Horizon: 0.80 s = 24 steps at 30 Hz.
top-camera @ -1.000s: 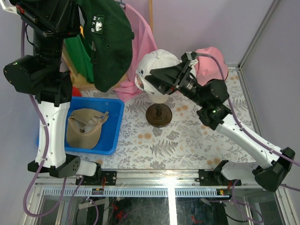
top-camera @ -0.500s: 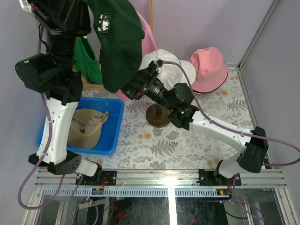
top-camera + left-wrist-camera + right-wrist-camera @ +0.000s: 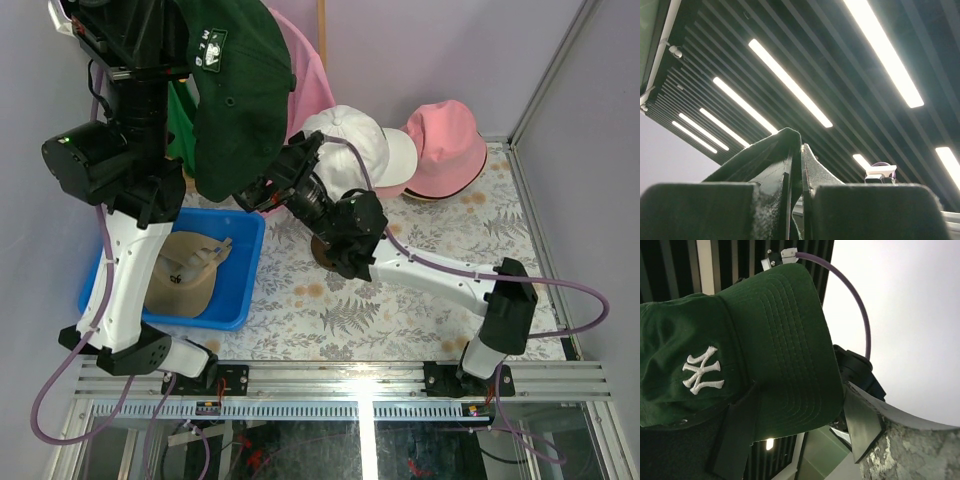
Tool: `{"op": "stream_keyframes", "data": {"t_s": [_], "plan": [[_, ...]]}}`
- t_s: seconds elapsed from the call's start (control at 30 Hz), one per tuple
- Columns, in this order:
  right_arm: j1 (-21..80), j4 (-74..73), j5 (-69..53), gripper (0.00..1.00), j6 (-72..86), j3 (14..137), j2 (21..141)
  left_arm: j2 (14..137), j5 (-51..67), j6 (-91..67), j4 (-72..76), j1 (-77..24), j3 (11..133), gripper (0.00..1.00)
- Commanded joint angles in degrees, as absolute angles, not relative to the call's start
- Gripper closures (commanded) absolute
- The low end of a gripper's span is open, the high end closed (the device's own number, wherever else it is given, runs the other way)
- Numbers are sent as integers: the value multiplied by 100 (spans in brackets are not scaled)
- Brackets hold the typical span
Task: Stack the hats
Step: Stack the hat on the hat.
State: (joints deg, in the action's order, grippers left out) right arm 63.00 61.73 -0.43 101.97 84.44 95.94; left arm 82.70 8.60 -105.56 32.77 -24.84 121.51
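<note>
My left gripper (image 3: 801,147) points up at the ceiling, shut on a fold of the dark green cap (image 3: 235,90), which hangs high at the back left. In the right wrist view the green cap's brim (image 3: 785,350) lies between the spread fingers of my right gripper (image 3: 800,422), which is open. From above, the right gripper (image 3: 258,192) sits under the cap's lower edge. A white cap (image 3: 350,135) rests on the stand at centre back, and a pink bucket hat (image 3: 447,150) lies to its right. A tan cap (image 3: 180,272) lies in the blue bin (image 3: 245,265).
A pink shirt (image 3: 305,75) hangs behind the green cap. The stand's round dark base (image 3: 322,255) is partly hidden under the right arm. Green fabric (image 3: 180,135) hangs behind the left arm. Walls close the back and right side.
My right arm has swung left, away from the white cap, to just under the green cap, and its jaws have spread wider. The left arm has shifted the green cap slightly.
</note>
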Motion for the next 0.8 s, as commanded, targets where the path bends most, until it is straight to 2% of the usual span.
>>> {"op": "stream_keyframes", "data": {"t_s": [0.0, 0.37, 0.53, 0.77], "plan": [[6513, 7049, 400, 26, 10295, 8827, 9796, 8193, 563, -10483, 3727, -2576, 12132, 100], [6654, 7849, 690, 22, 10330, 9263, 10429, 8146, 343, -10556, 4004, -2672, 11893, 100], [6700, 7978, 767, 30, 10097, 9172, 10305, 8009, 307, -10691, 4237, -2672, 11497, 100], [6928, 8051, 1155, 40, 9557, 8280, 9712, 7826, 209, -10696, 4477, -2672, 11055, 100]]}}
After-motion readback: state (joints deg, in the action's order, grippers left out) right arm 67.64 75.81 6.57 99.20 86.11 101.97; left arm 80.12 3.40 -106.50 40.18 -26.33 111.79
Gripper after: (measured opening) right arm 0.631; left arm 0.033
